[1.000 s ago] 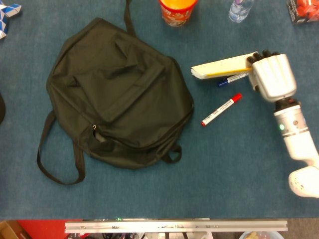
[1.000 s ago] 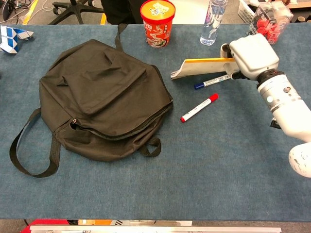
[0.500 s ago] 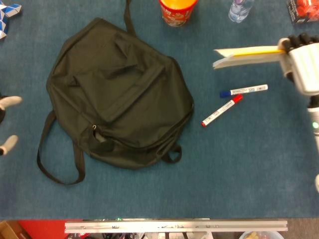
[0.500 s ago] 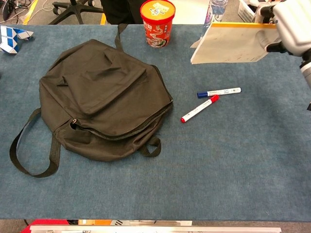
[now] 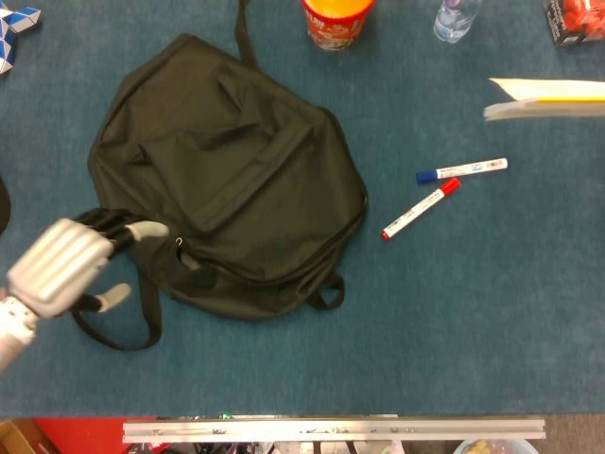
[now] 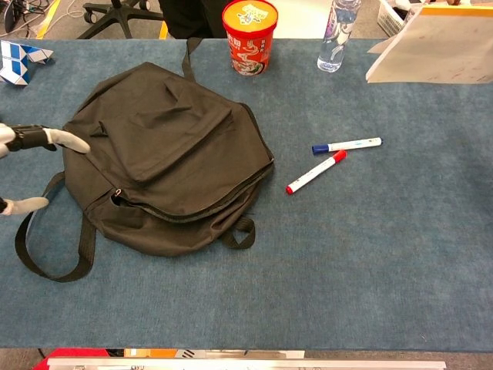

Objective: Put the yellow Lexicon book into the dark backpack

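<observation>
The dark backpack (image 5: 227,170) lies flat on the blue table, straps trailing at its lower left; it also fills the left-centre of the chest view (image 6: 162,146). My left hand (image 5: 61,270) hovers at the bag's lower-left edge with its fingers (image 6: 65,139) spread and nothing in it. The yellow Lexicon book (image 5: 553,97) hangs in the air at the right edge, pages drooping, and shows at the top right of the chest view (image 6: 439,50). The right hand is outside both views, so what holds the book is hidden.
A blue marker (image 5: 461,170) and a red marker (image 5: 421,209) lie right of the bag. An orange noodle cup (image 6: 249,35) and a water bottle (image 6: 337,35) stand at the far edge. A blue-white puzzle toy (image 6: 19,58) sits far left.
The book has risen off the table and moved right, and the right hand has left the frame. My left hand has come in from the left to the bag's lower-left edge.
</observation>
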